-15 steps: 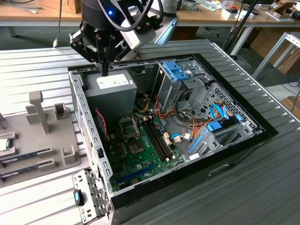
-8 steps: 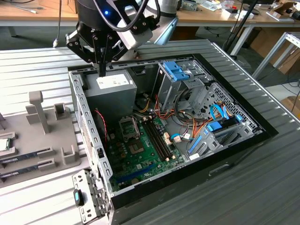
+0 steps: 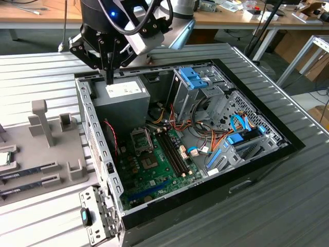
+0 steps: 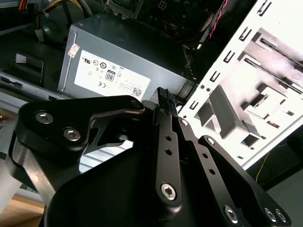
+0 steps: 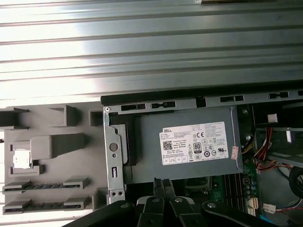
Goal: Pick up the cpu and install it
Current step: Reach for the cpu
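Well away from the half-cropped cpu (image 3: pixel 3 158) — end effector (image 3: pixel 109 81) closed, empty.

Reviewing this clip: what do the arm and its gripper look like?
The gripper is matte black, built of flat linkage bars with silver screw heads, tapering to narrow fingers. In the exterior view its black body shows a small blue light, a dark cable loops around it, and the arm above is silver-grey.

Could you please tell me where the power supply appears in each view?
Exterior view: power supply in the case's far corner, below the gripper.
First wrist view: power supply just past the gripper.
Second wrist view: same, past the gripper.
Shared landmark: its white label.
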